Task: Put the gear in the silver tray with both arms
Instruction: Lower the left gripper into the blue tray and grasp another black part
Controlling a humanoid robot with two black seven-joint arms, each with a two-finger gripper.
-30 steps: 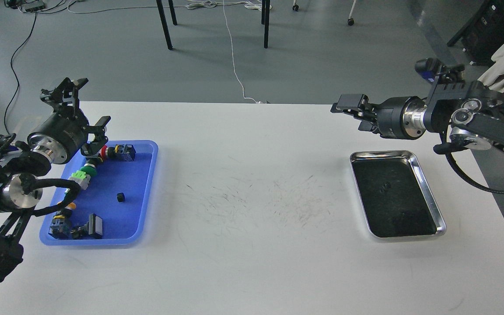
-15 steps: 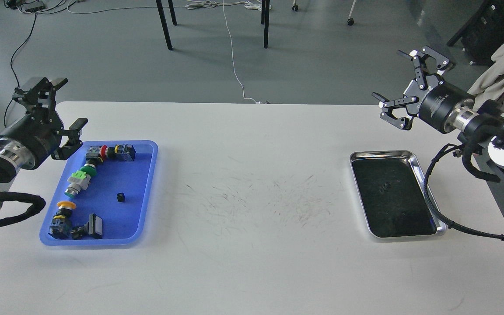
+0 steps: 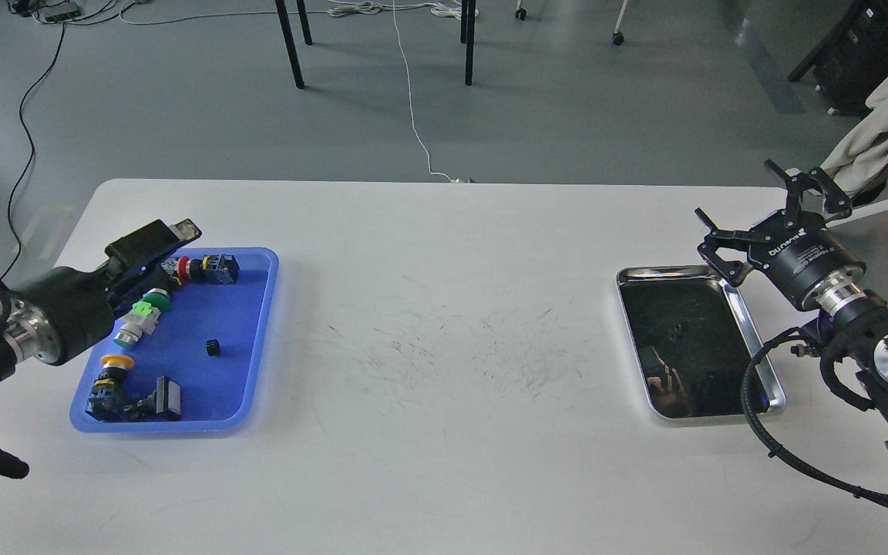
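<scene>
Black arms [image 3: 837, 289] — silver wrist rings, looping black cables.

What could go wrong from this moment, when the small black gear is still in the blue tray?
1. The gear is tiny and lies among bulky push-button switches; the left gripper, now at the blue tray's far-left corner, could bump or grab a switch instead.
2. The right arm's black cable loops over the silver tray's near corner and could drag or shift it.
3. The open right gripper sits near the tray's rim and might knock it.
</scene>
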